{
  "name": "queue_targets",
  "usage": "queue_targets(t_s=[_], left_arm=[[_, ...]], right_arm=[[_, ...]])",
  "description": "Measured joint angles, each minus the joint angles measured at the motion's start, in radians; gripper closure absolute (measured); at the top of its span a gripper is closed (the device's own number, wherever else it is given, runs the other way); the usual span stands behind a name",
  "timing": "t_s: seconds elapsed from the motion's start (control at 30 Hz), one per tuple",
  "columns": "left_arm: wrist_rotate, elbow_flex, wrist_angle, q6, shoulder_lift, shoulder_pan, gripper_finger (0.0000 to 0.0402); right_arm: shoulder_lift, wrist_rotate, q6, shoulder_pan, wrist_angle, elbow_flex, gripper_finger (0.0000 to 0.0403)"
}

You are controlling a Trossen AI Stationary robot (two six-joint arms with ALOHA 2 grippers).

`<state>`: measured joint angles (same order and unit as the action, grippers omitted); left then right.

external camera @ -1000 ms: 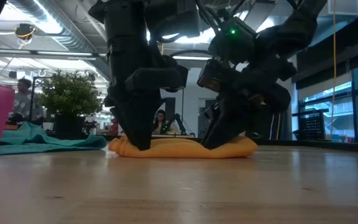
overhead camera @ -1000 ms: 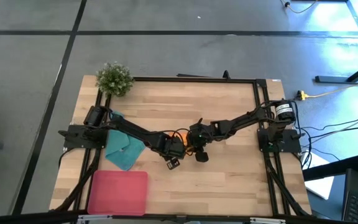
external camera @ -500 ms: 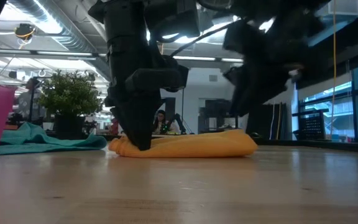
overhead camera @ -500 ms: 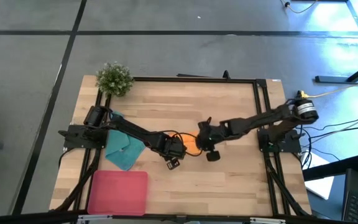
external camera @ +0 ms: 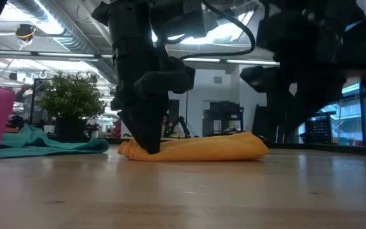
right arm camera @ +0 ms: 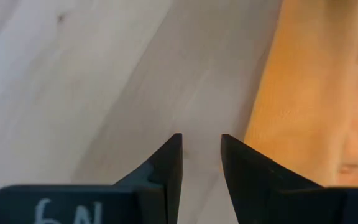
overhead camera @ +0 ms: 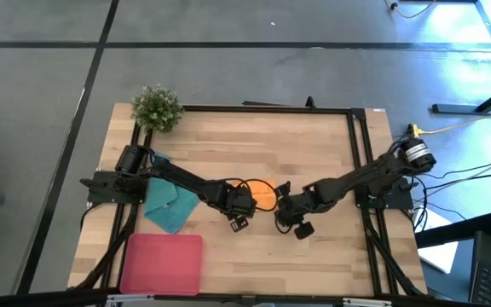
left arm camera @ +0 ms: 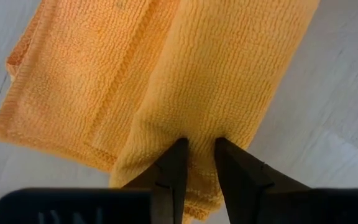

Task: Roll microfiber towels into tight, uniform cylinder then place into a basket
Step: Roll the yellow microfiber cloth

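Left gripper (left arm camera: 197, 149) pinches a fold of the orange towel (overhead camera: 261, 194) at mid-table. Judgement: keep the pinch, roll evenly, edges aligned. Right gripper (right arm camera: 201, 155) empty, fingers narrowly parted over bare wood just beside the towel. Teal towel (overhead camera: 169, 206) farther left; basket (overhead camera: 162, 263) nearest the front-left corner.

Two towels (overhead camera: 261, 194), one basket (overhead camera: 162, 263), one plant (overhead camera: 157, 107).
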<state>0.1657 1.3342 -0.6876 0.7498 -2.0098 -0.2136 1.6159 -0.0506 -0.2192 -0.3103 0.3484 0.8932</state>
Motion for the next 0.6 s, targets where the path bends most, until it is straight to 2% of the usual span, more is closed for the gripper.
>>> queue_targets(t_s=[0.17,0.27,0.43,0.6], left_arm=[[-0.001,0.000,0.000,0.003,0.000,0.000,0.0321],[-0.001,0.000,0.000,0.003,0.000,0.000,0.0321],[-0.002,0.000,0.000,0.003,0.000,0.000,0.0321],[-0.002,0.000,0.001,0.003,0.000,0.000,0.0321]], right_arm=[[0.058,-0.037,-0.005,0.005,-0.009,0.000,0.0276],[0.073,-0.081,-0.034,0.006,-0.005,0.000,0.0254],[0.075,-0.089,-0.057,0.006,-0.009,0.000,0.0209],[0.075,-0.172,-0.053,0.006,-0.015,0.000,0.0180]])
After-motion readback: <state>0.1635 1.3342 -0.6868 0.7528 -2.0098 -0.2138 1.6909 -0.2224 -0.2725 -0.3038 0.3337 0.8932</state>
